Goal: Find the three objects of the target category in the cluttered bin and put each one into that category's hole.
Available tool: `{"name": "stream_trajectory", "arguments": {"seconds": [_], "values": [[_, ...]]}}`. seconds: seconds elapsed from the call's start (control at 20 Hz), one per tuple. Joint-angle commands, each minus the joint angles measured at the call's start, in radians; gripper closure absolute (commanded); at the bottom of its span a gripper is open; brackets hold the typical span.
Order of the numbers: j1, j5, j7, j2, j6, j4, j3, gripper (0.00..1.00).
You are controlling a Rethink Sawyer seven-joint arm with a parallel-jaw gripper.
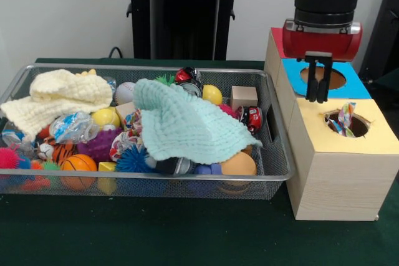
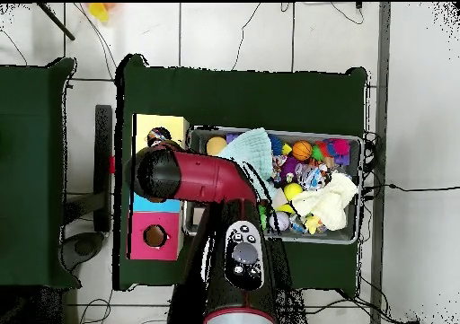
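Front view – no readable labels; gripper (image 1: 318, 85) narrow and empty over blue-topped box hole (image 1: 322, 78), mint cloth (image 1: 184, 124) covering toys in mesh bin (image 1: 274, 166).

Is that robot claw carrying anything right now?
No. The gripper hangs empty over the blue box's hole, its fingers close together with nothing between them.

Access: wire mesh bin crowded, sorting box holes partly free.
Pale green knitted cloth (image 1: 187, 126) and cream knitted cloth (image 1: 59, 98) drape over the toys in the wire mesh bin (image 1: 274, 172); blue-topped hole (image 1: 324, 78) sits under the gripper (image 1: 318, 85); yellow-topped hole (image 1: 349, 123) seems partly blocked by a crinkled wrapper (image 1: 343, 116).
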Motion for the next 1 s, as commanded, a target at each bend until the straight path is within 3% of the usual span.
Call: {"name": "stream_trajectory", "arguments": {"seconds": [0.05, 0.95, 1.0], "values": [[-0.108, -0.072, -0.016, -0.010, -0.058, 0.159, 0.142, 1.00], [-0.210, -0.188, -0.003, -0.007, -0.115, 0.198, 0.220, 1.00], [-0.213, -0.197, 0.005, -0.008, -0.111, 0.197, 0.223, 0.00]]}}
